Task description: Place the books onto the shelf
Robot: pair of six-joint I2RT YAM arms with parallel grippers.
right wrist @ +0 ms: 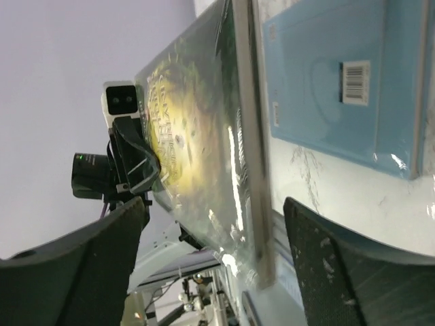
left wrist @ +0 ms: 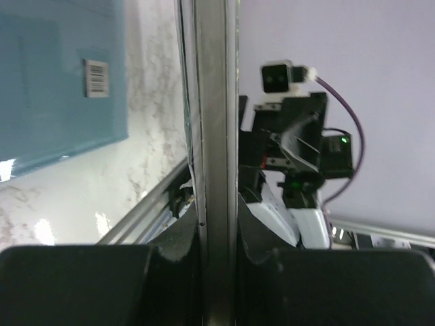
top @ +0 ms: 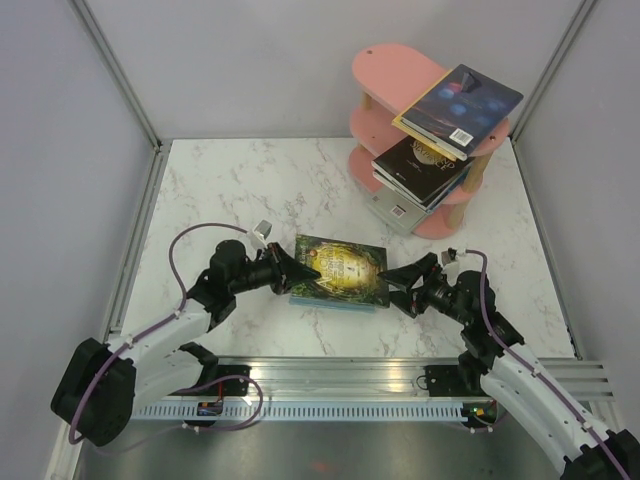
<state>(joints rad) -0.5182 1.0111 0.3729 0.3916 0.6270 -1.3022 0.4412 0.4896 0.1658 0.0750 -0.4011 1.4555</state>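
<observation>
A green-yellow book [top: 340, 268] sits mid-table above a light blue book [right wrist: 340, 75] that lies flat on the marble. My left gripper [top: 300, 268] is shut on the green-yellow book's left edge, which runs as a grey strip [left wrist: 216, 136] between the jaws of the left gripper [left wrist: 216, 231]. My right gripper [top: 397, 281] stands open at the book's right edge. In the right wrist view the cover [right wrist: 197, 136] sits in the right gripper [right wrist: 216, 207], touching neither finger. The pink shelf [top: 400, 70] at the back right carries a dark blue book [top: 462, 108], a black one [top: 425, 165] and grey ones [top: 400, 205].
Metal frame rails run along the table's left side [top: 135, 240] and near edge [top: 340, 375]. The dark blue book overhangs the shelf's top board toward the right wall. The light blue book [left wrist: 54, 81] shows its barcode side up.
</observation>
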